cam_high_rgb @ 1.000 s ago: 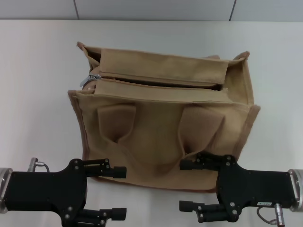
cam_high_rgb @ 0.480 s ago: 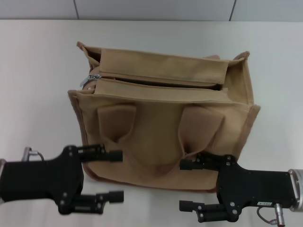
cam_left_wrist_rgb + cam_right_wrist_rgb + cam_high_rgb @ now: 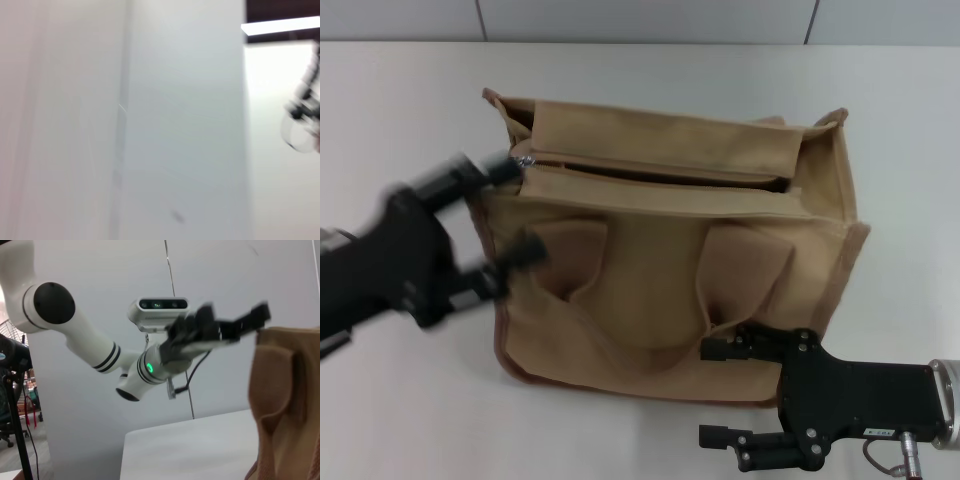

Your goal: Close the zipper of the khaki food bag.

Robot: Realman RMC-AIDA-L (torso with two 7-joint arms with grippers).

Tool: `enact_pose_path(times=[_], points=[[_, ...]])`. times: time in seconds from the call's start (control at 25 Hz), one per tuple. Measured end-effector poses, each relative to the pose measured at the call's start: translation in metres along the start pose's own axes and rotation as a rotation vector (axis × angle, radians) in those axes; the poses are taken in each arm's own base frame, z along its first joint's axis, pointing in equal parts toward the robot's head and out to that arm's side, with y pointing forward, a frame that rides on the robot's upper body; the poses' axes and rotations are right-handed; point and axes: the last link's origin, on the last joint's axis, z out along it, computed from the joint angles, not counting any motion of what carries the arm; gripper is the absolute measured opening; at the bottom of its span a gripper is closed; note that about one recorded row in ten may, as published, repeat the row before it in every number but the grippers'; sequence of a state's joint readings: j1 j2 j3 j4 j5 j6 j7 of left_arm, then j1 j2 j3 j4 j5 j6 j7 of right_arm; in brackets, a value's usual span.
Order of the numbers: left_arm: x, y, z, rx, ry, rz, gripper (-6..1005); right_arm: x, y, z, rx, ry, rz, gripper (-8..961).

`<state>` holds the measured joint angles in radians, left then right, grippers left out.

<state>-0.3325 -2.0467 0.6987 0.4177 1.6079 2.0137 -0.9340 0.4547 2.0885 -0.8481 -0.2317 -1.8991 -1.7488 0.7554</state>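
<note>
The khaki food bag [image 3: 670, 280] stands on the white table, its two handles folded down on the near side. Its zipper [image 3: 660, 172] runs along the top and gapes open, with the silver slider [image 3: 525, 158] at the bag's left end. My left gripper [image 3: 508, 210] is open and blurred with motion, right at the bag's left end, one finger next to the slider. It also shows in the right wrist view [image 3: 245, 322], above the bag's [image 3: 290, 405] edge. My right gripper [image 3: 708, 392] is open and empty at the bag's near right corner. The left wrist view shows a blurred wall, a ceiling light and a dark object at the right edge.
The white table [image 3: 400, 110] stretches around the bag on all sides, with a grey wall [image 3: 640, 18] behind it. In the right wrist view the white left arm [image 3: 85, 340] and its wrist camera [image 3: 159, 310] show.
My left gripper has swung up and forward from the table's near edge to the bag's left end beside the slider. The right gripper and the bag have not moved.
</note>
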Motion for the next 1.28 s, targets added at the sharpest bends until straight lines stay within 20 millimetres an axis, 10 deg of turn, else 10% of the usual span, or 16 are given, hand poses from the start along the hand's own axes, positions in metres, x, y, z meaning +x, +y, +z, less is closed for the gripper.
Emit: enact_pose_path(times=[0.32,0.76,1.28], points=[[0.02,-0.008,-0.029,0.267,0.183,0.138,781,0.0,0.0,0.0,0.0,-0.001,-0.002,784],[-0.001,-0.033,-0.071,0.461,-0.115,0.19,776,0.0,0.0,0.0,0.001,0.0,-0.003,784],[-0.015,-0.041,-0.045,0.255,-0.283,0.174,771,0.0,-0.001,0.0,0.001,0.001,0.0,783]])
